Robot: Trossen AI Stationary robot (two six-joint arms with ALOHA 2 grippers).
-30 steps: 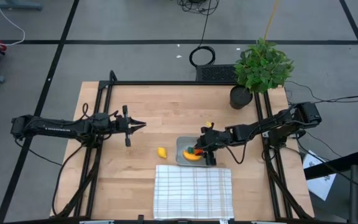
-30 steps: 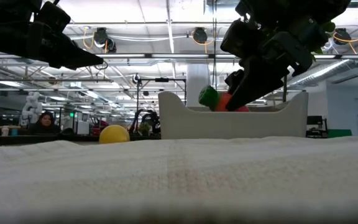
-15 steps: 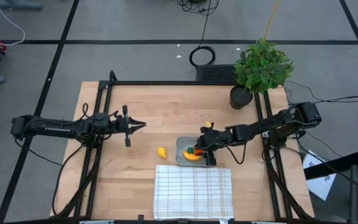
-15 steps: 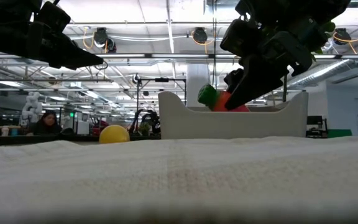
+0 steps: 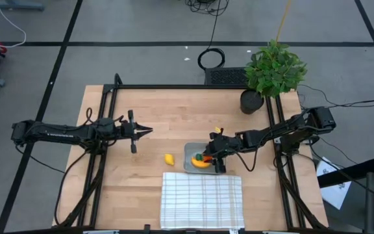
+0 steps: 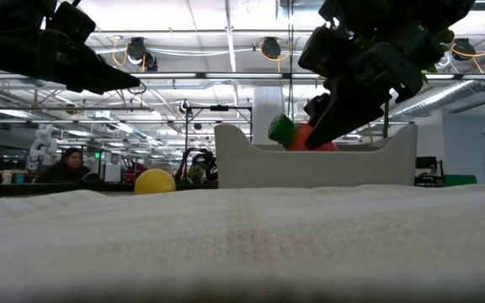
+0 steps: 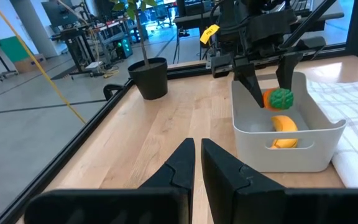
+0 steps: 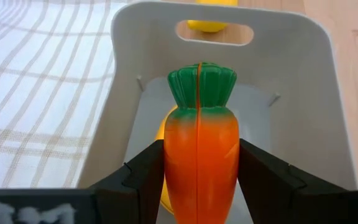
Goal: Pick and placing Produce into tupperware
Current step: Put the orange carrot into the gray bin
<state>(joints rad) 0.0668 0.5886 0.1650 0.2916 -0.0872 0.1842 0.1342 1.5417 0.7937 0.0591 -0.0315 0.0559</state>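
Plastic, wood and cloth, mostly matt

The glossy orange plastic carrot with a green top [image 8: 201,152] shows a moulded seam; the pale grey plastic tub [image 8: 316,99] looks smooth and matt; the light wooden table [image 5: 167,114] has fine grain; the white grid-patterned cloth [image 5: 202,200], lower centre, looks softly woven.

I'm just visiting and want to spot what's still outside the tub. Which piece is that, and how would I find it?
Start at the wooden table and find the grey tub just behind the white checked cloth. On bare wood beside the tub, towards the left arm's side, lies the lemon. It is small, round and plain yellow, unlike the curved banana in the tub and the orange carrot held over it by the right gripper.
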